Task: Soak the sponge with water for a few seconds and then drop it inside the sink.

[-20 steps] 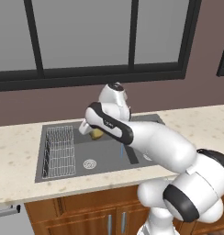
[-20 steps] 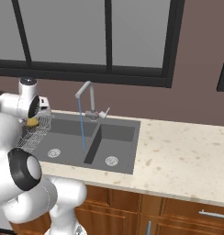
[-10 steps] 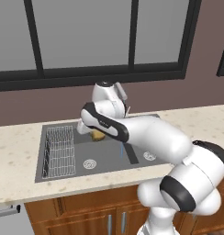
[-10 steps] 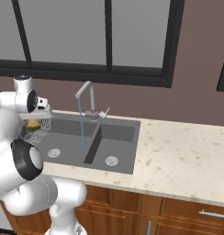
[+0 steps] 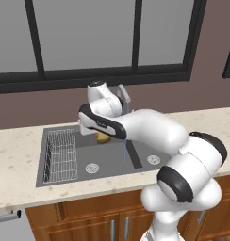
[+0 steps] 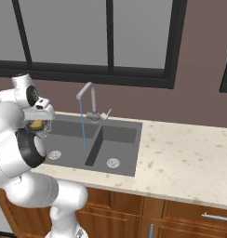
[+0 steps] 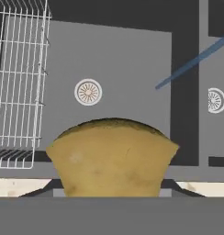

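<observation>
The sponge point(image 7: 113, 158) sits pinched in the gripper point(image 7: 113, 195), a yellow-brown lump right at the fingers in the hand view, its long axis running across the jaws, and the jaws are clamped tight on it. In the left base view it peeks out as a small yellow patch point(image 5: 103, 137) under the hand, hanging over the back of the sink's point(image 5: 41, 160) left basin, just right of the wire rack point(image 5: 60, 155). Here's the relation that matters: the water point(image 5: 124, 148) comes down as a thin blue line off to the sponge's right, near the divider between the two basins, close by but not touching it. The hand view agrees, with the stream point(image 7: 192, 62) slanting across the upper right, clear of the sponge. So by the look of it the soak has not begun, and the next move would call for a short sideways carry to the right. The faucet point(image 6: 87, 100) rises behind the divider and the path under its spout looks open. Below the sponge lies the left drain point(image 7: 88, 92), the right drain point(image 7: 216, 100) beyond the divider. The rack stands on the far side from the stream, out of the way.
</observation>
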